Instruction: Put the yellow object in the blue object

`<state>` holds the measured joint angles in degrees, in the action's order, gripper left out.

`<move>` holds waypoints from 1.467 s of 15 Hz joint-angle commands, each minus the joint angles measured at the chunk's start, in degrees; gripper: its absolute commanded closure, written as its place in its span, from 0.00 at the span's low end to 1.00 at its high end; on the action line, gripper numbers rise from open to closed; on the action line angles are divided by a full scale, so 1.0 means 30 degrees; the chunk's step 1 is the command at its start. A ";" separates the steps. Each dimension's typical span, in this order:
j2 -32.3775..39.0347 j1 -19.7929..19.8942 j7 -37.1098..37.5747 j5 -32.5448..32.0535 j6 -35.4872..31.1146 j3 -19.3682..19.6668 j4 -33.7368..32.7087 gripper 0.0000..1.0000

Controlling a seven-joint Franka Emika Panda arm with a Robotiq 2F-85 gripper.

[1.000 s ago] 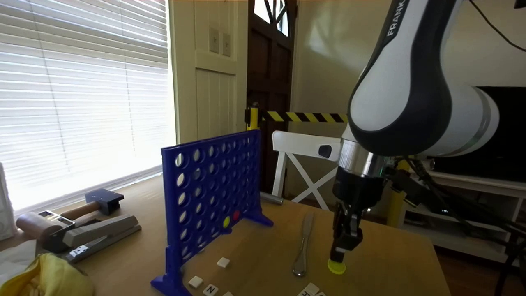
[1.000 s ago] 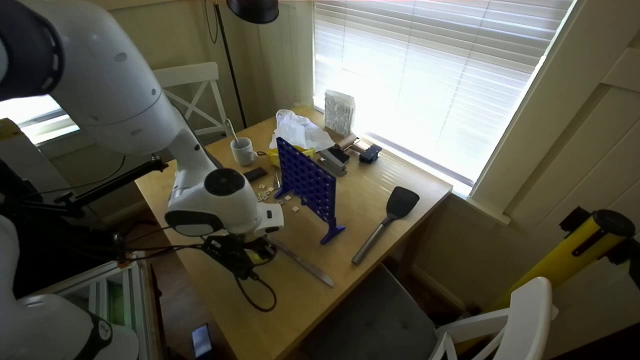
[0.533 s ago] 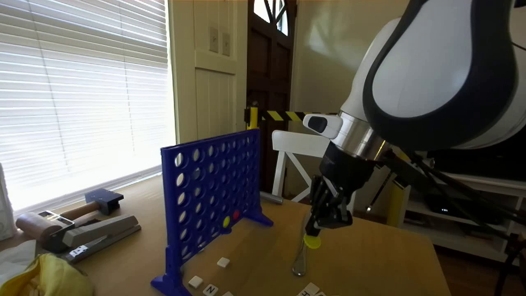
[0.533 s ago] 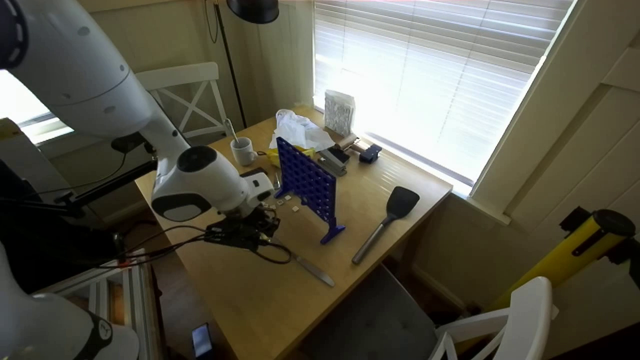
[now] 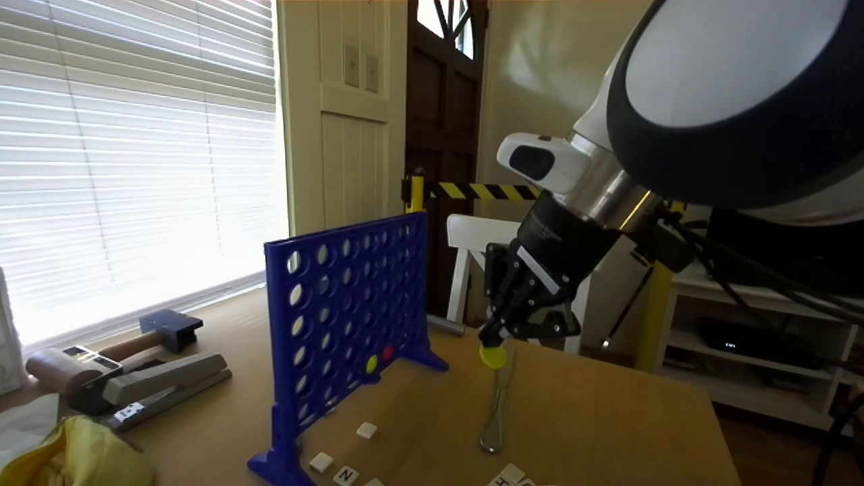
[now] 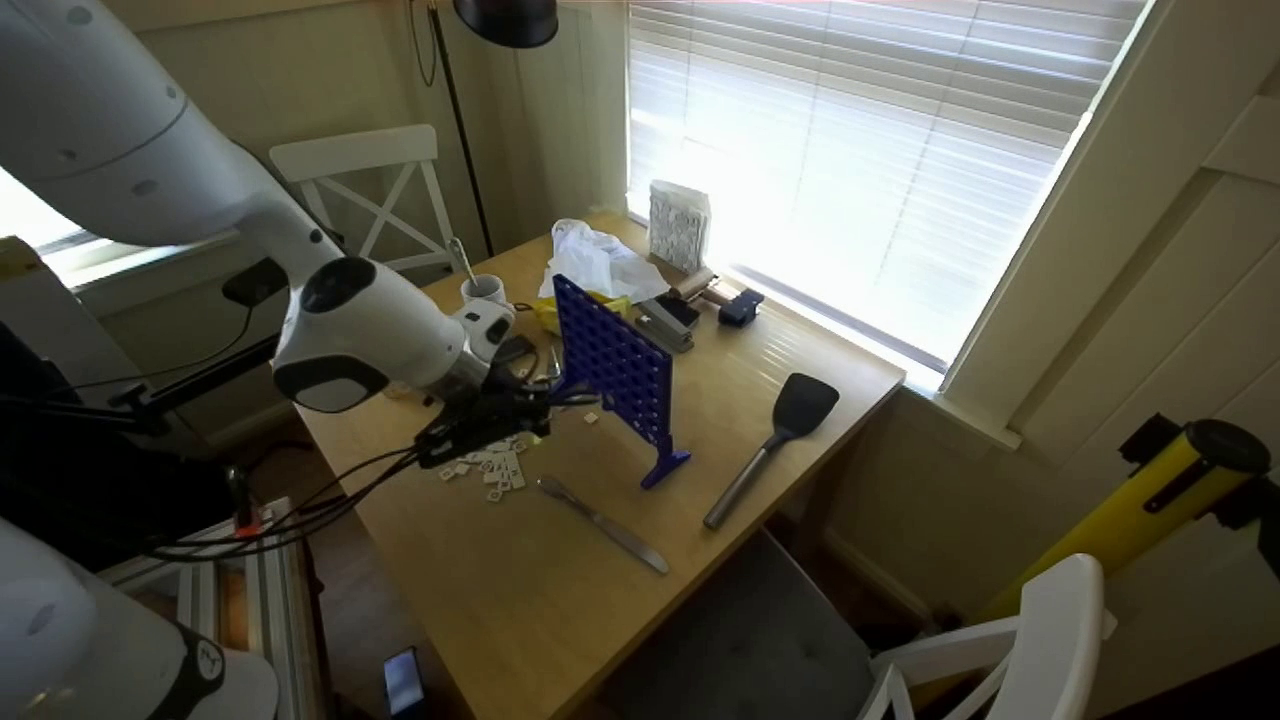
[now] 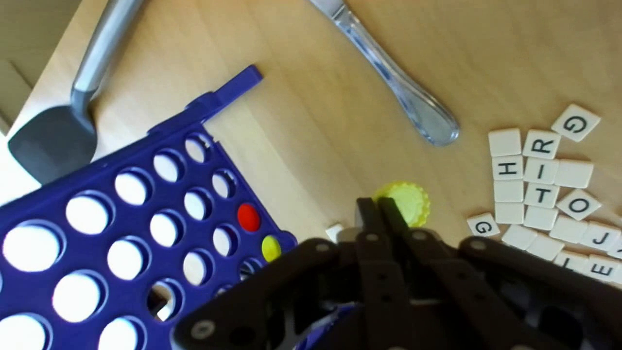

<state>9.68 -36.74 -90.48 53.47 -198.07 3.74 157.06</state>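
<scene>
Gripper (image 7: 377,205): pinching the yellow disc (image 7: 412,204) by its edge.
Blue grid (image 5: 358,297): beside the gripper, the disc outside it.
Grid top (image 5: 345,231): probably above the gripper; crossing without rising risks toppling it.
Disc hold: edge-only; contact might twist it.
Wrist view: omits that top, shown in an exterior view.

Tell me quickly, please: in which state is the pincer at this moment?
Pincer: closed, holding a yellow Connect Four disc.
</scene>
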 commanded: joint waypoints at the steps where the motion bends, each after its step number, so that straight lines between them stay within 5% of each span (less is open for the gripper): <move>1: -0.1651 -0.2183 -0.5077 0.2738 -0.1366 0.0710 0.0412 0.99; 5: -0.3899 -0.3230 -1.0264 0.5398 -0.3976 0.0009 0.0465 0.99; 6: -0.2022 -0.2735 -0.7754 0.3946 -0.3232 0.0211 -0.0016 0.99; 14: -0.2089 -0.2813 -0.7937 0.4126 -0.3324 0.0202 0.0039 0.99; 22: -0.3276 -0.2568 -0.9703 0.3367 -0.7010 0.0838 -0.1195 0.99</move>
<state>2.02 -45.06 -117.76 65.34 -216.79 5.54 154.22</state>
